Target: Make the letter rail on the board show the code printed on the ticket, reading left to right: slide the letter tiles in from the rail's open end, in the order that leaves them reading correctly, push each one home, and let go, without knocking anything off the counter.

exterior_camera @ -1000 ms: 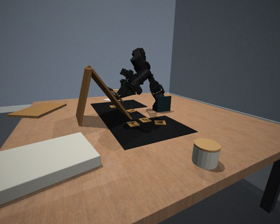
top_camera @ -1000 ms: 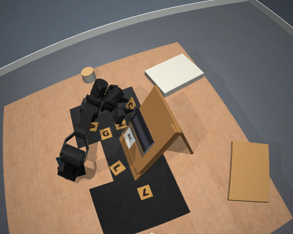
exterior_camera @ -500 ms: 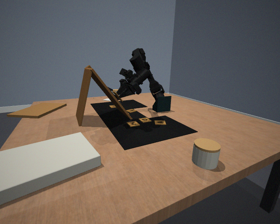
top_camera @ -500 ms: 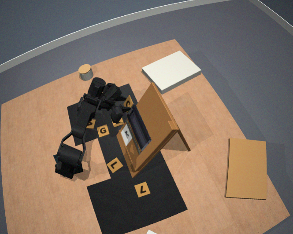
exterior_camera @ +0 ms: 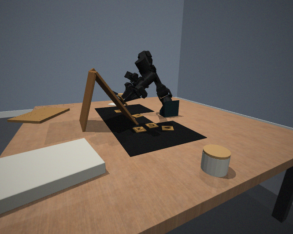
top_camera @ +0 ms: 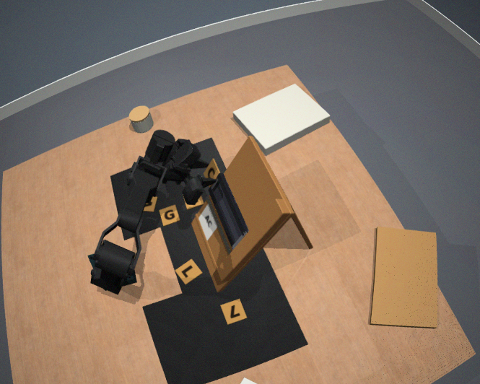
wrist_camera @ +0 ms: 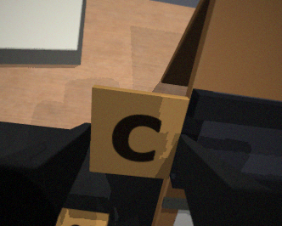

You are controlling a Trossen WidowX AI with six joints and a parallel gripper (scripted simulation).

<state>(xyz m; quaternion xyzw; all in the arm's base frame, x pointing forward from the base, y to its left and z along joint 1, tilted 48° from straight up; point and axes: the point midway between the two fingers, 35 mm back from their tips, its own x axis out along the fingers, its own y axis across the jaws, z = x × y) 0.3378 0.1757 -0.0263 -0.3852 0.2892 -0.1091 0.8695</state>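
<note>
My gripper [wrist_camera: 135,134] is shut on the C tile [top_camera: 211,169] [wrist_camera: 132,127], gripping its side edges, with the C upright in the wrist view. The tile is at the upper end of the dark rail [top_camera: 230,212] [wrist_camera: 237,146], beside the sloping board [top_camera: 254,181] [wrist_camera: 245,51]. No tile shows in the visible part of the rail. The ticket [top_camera: 208,222] [wrist_camera: 183,218] reads AC. The G tile [top_camera: 169,215] [exterior_camera: 151,125], partly hidden A tile [top_camera: 151,203] [exterior_camera: 167,128], N-like tile [top_camera: 194,202] [exterior_camera: 139,129] and two L-like tiles [top_camera: 188,271] [top_camera: 233,311] lie flat.
A white slab [top_camera: 281,118] [exterior_camera: 45,166] [wrist_camera: 33,25] lies behind the board's upper end. A lidded jar [top_camera: 141,119] [exterior_camera: 215,161] stands near the counter edge. A tan slab [top_camera: 404,278] [exterior_camera: 39,115] lies at the far side. Black mats [top_camera: 198,342] lie under the loose tiles.
</note>
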